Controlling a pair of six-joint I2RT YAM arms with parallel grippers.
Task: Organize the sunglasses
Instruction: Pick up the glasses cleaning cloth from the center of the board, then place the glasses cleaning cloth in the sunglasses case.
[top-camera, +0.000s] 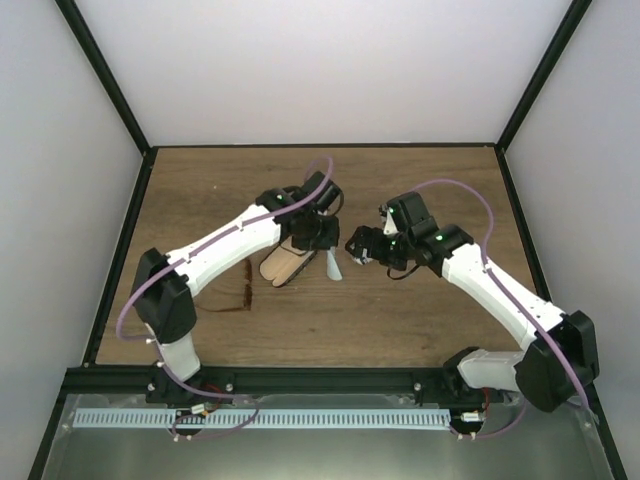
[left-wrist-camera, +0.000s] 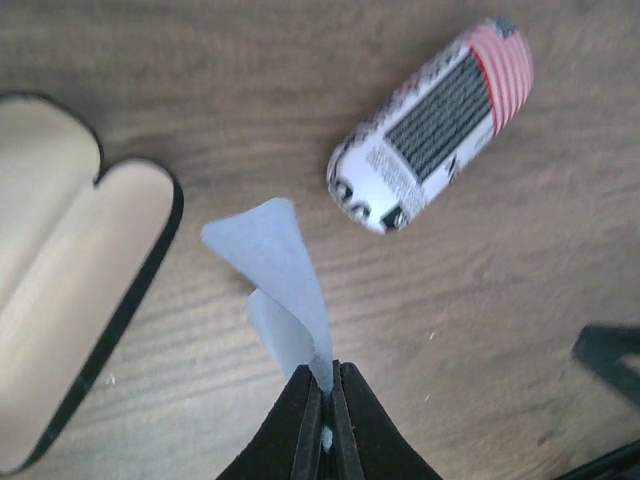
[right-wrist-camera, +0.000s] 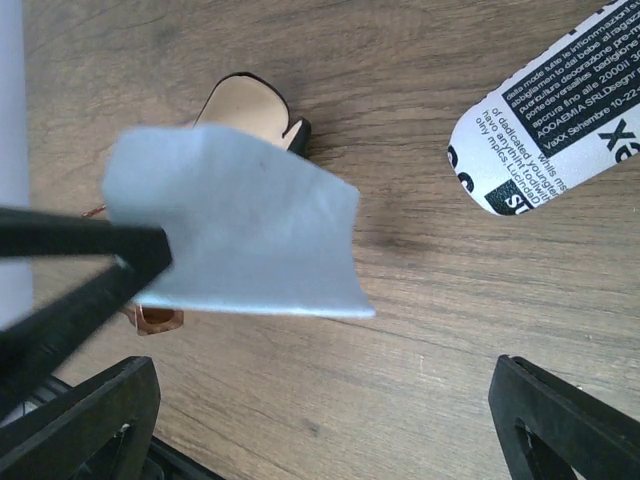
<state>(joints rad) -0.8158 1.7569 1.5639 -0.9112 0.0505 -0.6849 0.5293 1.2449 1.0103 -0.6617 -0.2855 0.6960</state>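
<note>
Starting at the open tan case: the sunglasses lie near it, partly hidden by the cloth in the right wrist view. Right of the case, the left gripper is clenched on the light blue cloth, which probably wants lifting clear of the lenses without dragging. Farther right, past the striped case, the right gripper gapes empty

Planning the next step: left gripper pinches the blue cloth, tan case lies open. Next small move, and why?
Probably swing the left gripper sideways over the open case and lower the cloth in. It is shut on the cloth's corner, the case lining looks bare, and the right gripper is open, holding nothing.
</note>
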